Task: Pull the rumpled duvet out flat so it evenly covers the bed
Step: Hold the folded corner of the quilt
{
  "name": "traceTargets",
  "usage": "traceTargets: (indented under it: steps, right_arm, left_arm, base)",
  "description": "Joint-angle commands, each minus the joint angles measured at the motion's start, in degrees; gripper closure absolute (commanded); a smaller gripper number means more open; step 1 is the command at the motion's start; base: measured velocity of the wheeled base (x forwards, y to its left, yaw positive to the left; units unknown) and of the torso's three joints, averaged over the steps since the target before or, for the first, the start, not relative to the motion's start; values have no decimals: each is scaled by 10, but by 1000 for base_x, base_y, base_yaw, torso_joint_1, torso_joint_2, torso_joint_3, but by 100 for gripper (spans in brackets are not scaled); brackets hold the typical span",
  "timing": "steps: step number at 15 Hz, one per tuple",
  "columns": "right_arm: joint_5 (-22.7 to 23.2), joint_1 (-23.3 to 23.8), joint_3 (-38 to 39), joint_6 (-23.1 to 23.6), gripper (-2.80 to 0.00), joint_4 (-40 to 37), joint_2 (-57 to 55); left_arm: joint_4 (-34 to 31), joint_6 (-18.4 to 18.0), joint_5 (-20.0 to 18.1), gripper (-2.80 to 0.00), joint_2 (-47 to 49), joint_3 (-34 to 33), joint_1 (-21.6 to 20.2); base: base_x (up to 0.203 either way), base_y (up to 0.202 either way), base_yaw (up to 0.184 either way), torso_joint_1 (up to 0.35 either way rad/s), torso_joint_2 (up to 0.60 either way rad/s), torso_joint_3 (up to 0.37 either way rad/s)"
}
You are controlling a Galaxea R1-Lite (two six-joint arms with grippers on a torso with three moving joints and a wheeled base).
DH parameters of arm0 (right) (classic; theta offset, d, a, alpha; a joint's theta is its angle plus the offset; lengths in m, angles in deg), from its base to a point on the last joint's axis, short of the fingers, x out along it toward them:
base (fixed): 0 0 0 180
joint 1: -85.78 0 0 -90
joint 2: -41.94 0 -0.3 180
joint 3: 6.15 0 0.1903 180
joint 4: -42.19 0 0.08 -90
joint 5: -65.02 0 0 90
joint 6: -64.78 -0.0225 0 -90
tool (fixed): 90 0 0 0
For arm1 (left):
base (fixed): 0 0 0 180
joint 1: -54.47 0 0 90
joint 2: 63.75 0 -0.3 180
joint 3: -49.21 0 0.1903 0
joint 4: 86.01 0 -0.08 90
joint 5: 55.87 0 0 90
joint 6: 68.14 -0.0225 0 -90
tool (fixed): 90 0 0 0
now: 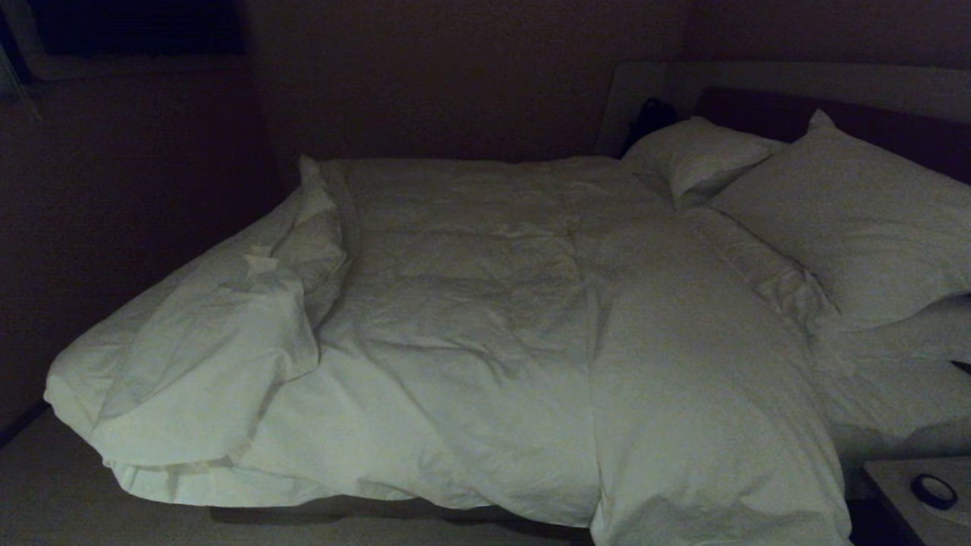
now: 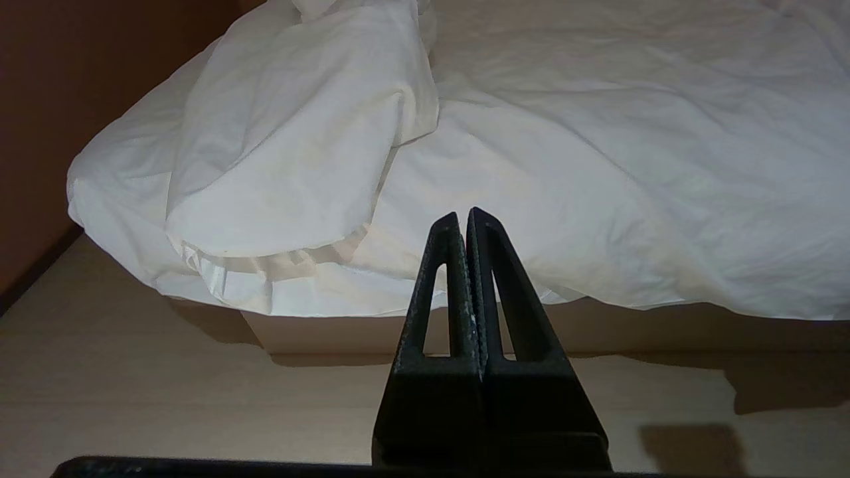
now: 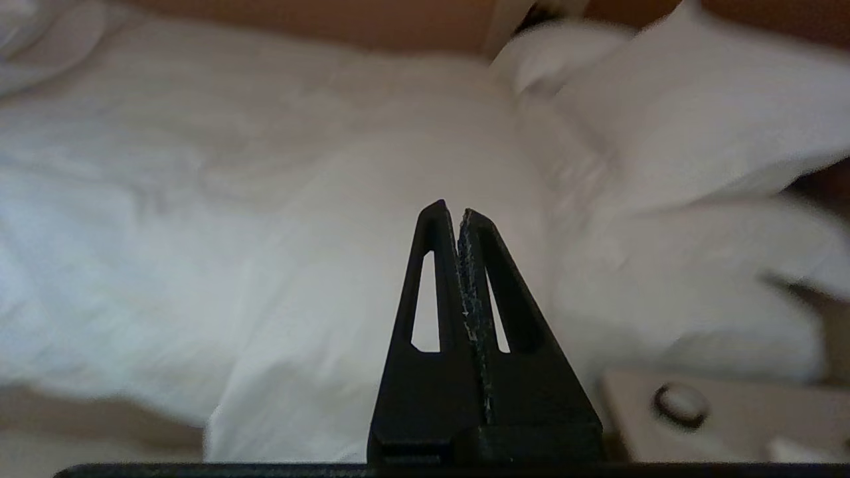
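Here is the wide low bed (image 1: 364, 509) with its white bedding, only a strip of its pale base frame showing under the cloth at the near edge. Across it lies the big white, puffy, creased cloth duvet (image 1: 485, 318), and it is far from even. At the left end a corner is folded back on itself into a thick crumpled flap (image 1: 227, 334), bunched up near the left edge. On the near right the duvet spills over the bed's side and hangs low toward the floor.

At the far right, two plump white rectangular pillows (image 1: 850, 220) lean against the dark padded headboard (image 1: 872, 125), the smaller one further back. Just beside the bed at the near right corner is a pale bedside table (image 1: 899, 493) with a small dark ring (image 1: 934, 491) lying on it.

Neither arm is in the head view. In the left wrist view the black left gripper (image 2: 464, 214) has its two fingers pressed tight together, holding nothing, hanging off the near side of the bed, apart from the cloth, facing the folded flap. In the right wrist view the black right gripper (image 3: 451, 207) is likewise clamped shut on nothing, facing the hanging part of the duvet, with the pillows beyond and the bedside table near.
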Motion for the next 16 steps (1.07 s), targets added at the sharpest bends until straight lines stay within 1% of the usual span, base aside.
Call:
traceTargets:
  steps: [1, 2, 4, 16]
  right_arm:
    - [9, 0, 0, -24, 0, -115, 0]
    - [7, 0, 0, -45, 0, -116, 0]
    - [2, 0, 0, -66, 0, -116, 0]
    - [0, 0, 1, -70, 0, -115, 0]
  left_arm:
    - [1, 0, 0, 0, 0, 0, 0]
    - [1, 1, 0, 0, 0, 0, 0]
    - [2, 3, -2, 0, 0, 0, 0]
    - [2, 3, -3, 0, 0, 0, 0]
  base:
    - [0, 0, 0, 0, 0, 0]
    - [0, 0, 0, 0, 0, 0]
    - [0, 0, 0, 0, 0, 0]
    - [0, 0, 0, 0, 0, 0]
